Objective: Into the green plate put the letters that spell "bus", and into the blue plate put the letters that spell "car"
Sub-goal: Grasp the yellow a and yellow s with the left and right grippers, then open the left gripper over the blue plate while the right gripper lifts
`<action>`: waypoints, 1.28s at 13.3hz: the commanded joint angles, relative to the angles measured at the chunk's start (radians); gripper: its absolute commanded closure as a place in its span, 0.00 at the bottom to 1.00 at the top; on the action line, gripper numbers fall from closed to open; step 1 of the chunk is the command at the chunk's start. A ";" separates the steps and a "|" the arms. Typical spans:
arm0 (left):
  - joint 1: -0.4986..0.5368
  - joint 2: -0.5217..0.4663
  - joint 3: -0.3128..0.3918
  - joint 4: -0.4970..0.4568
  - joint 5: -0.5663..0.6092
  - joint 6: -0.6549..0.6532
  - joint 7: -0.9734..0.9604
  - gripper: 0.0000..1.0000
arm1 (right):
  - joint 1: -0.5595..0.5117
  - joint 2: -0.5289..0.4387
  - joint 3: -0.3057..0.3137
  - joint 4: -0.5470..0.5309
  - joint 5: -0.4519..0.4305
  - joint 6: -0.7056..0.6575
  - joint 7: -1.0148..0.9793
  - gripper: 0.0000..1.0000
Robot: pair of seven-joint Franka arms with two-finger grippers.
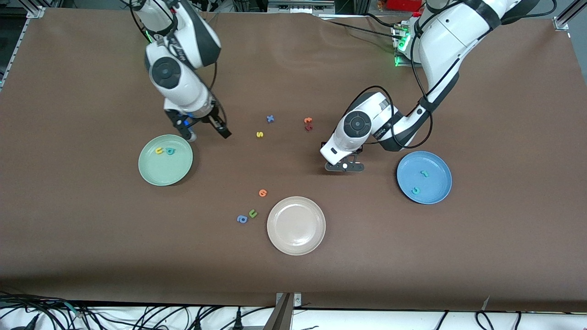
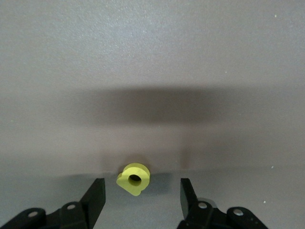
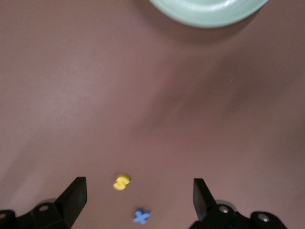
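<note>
the left gripper (image 1: pixel 345 166) is down at the brown table (image 1: pixel 486 256), between the blue plate (image 1: pixel 439 162) and the middle of the table. in the left wrist view its black fingers (image 2: pixel 94 198) stand apart on either side of the yellow a (image 2: pixel 133 178), with bare table showing between each pad and the letter, so nothing is gripped.

the right gripper (image 1: pixel 207 132) hangs over the table just beside the farther rim of the green plate (image 1: pixel 151 172), its jaws spread wide and empty. its wrist view shows the yellow s (image 3: pixel 122 182) and the blue x (image 3: pixel 141 216) lying on the table between the fingers.

in the green plate lie the yellow u (image 1: pixel 159 150) and the teal b (image 1: pixel 170 151), side by side near the farther edge. in the blue plate lie the teal r (image 1: pixel 424 173) and, nearer the front camera, the teal c (image 1: pixel 415 190).

the yellow s sits on the table between the two arms, the blue x just farther from the camera than it. an orange letter and a dark red letter lie close together toward the left arm's end from there. nearer the camera are another orange letter (image 1: pixel 263 193), a green u (image 1: pixel 252 213), a blue a (image 1: pixel 242 219) and an empty beige plate (image 1: pixel 282 238).

dark lettering runs along the right arm's white casing, but i cannot read it.
</note>
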 commanded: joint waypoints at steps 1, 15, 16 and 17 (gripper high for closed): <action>0.002 0.020 0.004 -0.005 0.111 0.005 -0.025 0.29 | 0.077 0.085 -0.005 0.024 -0.015 0.102 0.081 0.02; 0.034 -0.077 -0.003 0.063 0.105 -0.174 0.034 0.90 | 0.199 0.324 -0.003 0.085 -0.599 0.246 0.029 0.43; 0.051 -0.077 -0.003 0.081 0.105 -0.206 0.082 0.90 | 0.203 0.330 -0.003 0.090 -0.601 0.246 0.029 0.30; 0.081 -0.079 -0.003 0.099 0.105 -0.231 0.138 0.90 | 0.206 0.332 -0.005 0.094 -0.613 0.246 0.028 0.30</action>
